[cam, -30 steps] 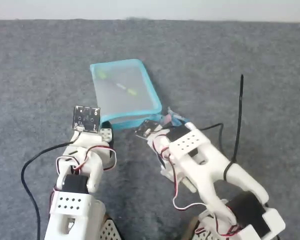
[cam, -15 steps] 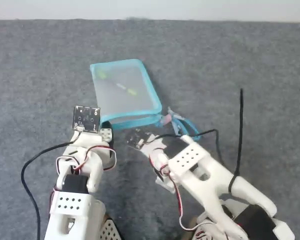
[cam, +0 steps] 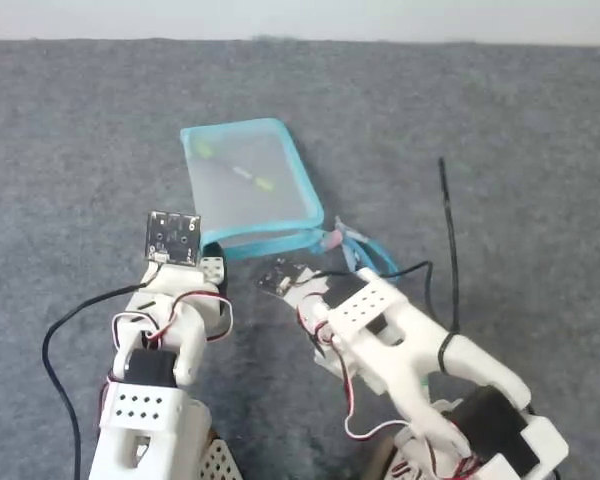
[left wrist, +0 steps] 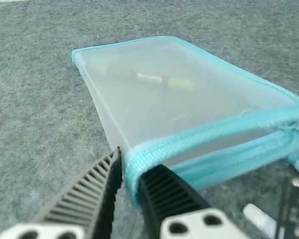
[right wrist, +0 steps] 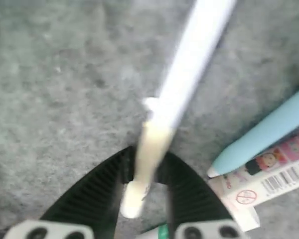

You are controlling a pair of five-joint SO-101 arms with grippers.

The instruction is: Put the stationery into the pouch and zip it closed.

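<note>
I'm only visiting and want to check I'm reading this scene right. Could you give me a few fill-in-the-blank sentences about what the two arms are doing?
1. The left gripper is shut on one corner of the see-through ____.
2. The right gripper is shut on a ____ pen.
3. The blue pen lies on the table, held by ____ gripper.

Missing words: pouch; white; neither.
</note>
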